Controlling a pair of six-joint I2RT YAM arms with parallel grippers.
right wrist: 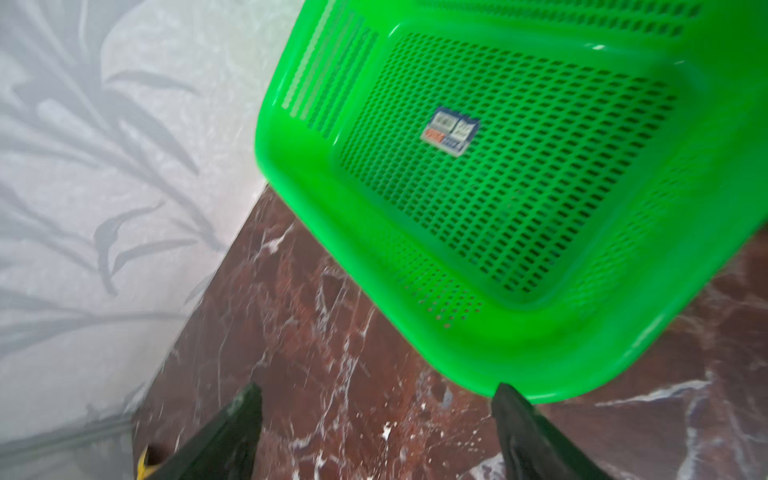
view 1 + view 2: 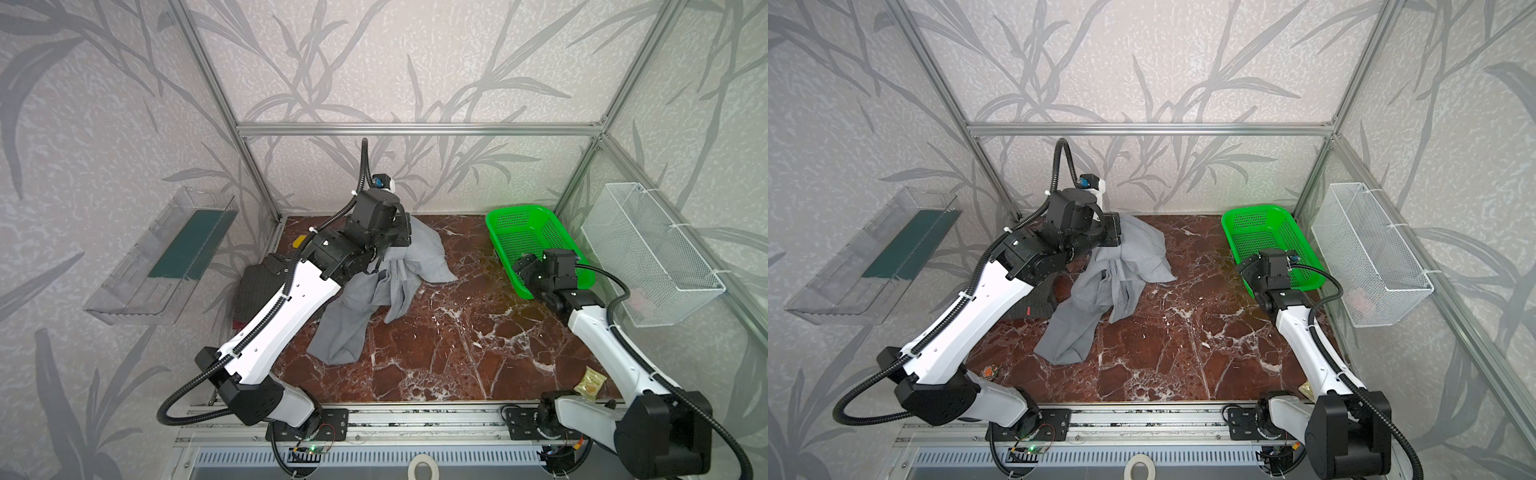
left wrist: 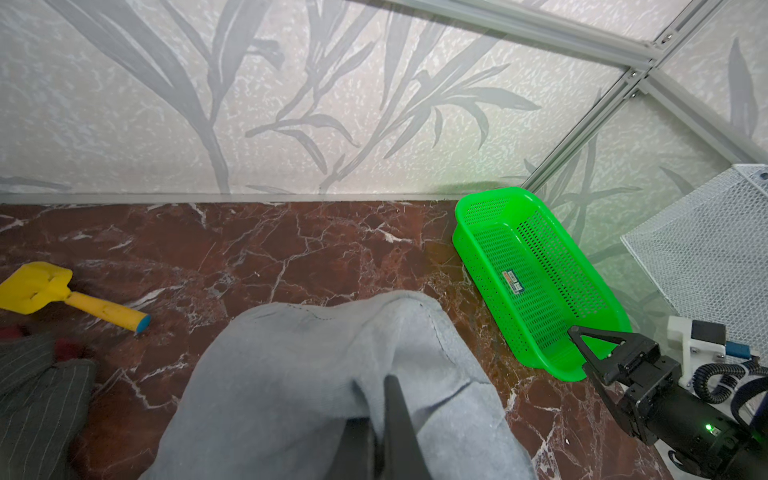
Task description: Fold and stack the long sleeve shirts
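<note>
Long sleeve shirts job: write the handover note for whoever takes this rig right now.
Left gripper: shut on the grey shirt, holding one end up near the back of the table; the rest lies crumpled.
Right gripper: open, empty, by the green basket.
Pinstriped shirt: looks folded at the left edge, with the dark red garment peeking out beneath.
Left to do: spread and fold the grey shirt, then stack it on that pile.

Light-grey shirt (image 2: 374, 299) crumpled, upper part raised; charcoal pinstriped shirt (image 2: 253, 286) folded atop dark red garment (image 2: 237, 324), left.
</note>
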